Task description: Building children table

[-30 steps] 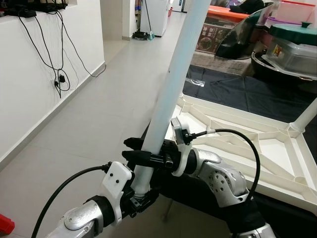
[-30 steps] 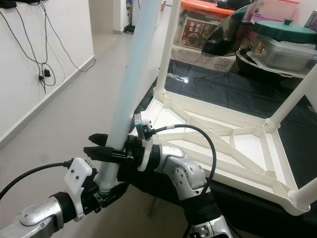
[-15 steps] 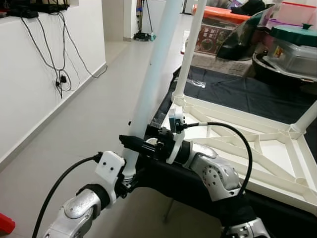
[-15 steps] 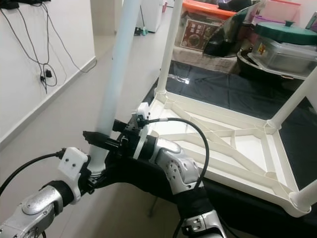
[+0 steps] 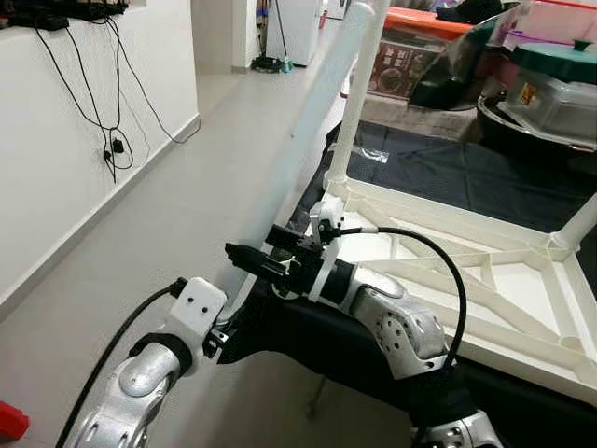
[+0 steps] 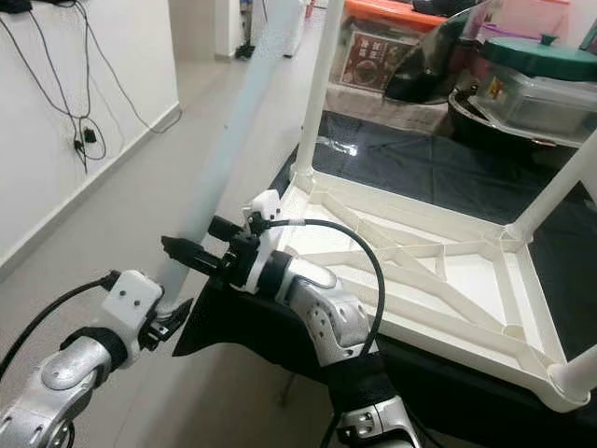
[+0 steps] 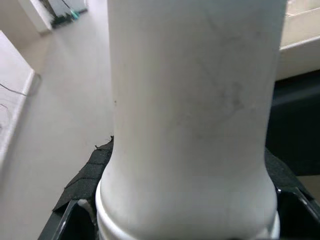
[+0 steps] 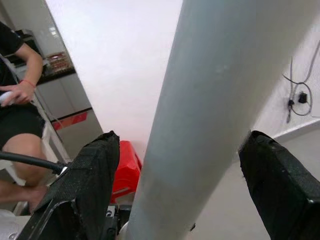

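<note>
White parts on black, from my feed.
I see a white table leg (image 5: 297,159), white upturned tabletop (image 6: 420,271) on black cloth (image 5: 448,173); silver arms, black fingers (image 8: 85,185); red stool (image 8: 122,172), green lid (image 6: 536,51), pale grey floor (image 5: 159,224).

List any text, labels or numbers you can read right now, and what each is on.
Nothing reads clearly.
Dark red box under the orange lid: print on its front, too blurred to read.
Grey bin with the green lid: a small yellow and red sticker, too small to read.
Table leg, tabletop: no markings visible.
</note>
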Tool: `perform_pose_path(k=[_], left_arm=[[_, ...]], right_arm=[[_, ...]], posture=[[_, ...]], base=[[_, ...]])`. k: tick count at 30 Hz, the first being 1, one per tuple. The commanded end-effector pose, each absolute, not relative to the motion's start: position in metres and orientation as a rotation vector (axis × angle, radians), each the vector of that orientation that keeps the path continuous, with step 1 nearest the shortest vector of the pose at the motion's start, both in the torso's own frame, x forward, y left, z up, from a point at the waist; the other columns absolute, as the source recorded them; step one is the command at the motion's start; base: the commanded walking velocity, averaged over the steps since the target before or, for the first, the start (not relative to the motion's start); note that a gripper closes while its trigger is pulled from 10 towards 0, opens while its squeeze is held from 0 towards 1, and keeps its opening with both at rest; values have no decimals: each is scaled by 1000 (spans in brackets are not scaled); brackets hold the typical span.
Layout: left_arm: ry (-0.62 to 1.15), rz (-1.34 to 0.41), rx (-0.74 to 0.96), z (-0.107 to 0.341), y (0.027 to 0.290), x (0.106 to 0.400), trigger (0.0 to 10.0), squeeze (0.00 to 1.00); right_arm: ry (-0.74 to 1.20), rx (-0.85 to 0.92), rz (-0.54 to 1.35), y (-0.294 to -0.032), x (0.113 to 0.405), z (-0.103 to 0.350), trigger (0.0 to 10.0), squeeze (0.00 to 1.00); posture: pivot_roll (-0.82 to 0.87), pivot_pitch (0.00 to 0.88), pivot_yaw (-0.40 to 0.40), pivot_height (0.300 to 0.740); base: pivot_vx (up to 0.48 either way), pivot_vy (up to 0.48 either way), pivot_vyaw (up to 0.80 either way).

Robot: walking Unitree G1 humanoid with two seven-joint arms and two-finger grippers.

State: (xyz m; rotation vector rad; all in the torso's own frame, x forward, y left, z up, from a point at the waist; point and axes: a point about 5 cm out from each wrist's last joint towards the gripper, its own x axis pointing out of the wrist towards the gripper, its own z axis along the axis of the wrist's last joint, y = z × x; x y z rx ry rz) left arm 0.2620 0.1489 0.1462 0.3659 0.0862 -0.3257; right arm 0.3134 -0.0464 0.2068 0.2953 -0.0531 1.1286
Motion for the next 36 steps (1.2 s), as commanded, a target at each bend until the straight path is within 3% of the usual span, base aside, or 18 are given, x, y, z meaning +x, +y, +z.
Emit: perform_pose_path(k=[1,14,36], left_arm=[[58,-321,392,148,145,265,10000,0],[-22,-283,487,147,129,288,10000,0],[-76,-282,487,147,111,298,10000,0]], right_arm=[[-52,291,1114,-46,315,207,10000,0],[-42,391,997,-36,319,210,10000,0],[-88,552,760,-35,336,223,10000,0]], posture=[[185,48,-112,740],[180,47,-108,740],[180,39,-105,740]], base=[[0,0,0],[0,0,0],[0,0,0]])
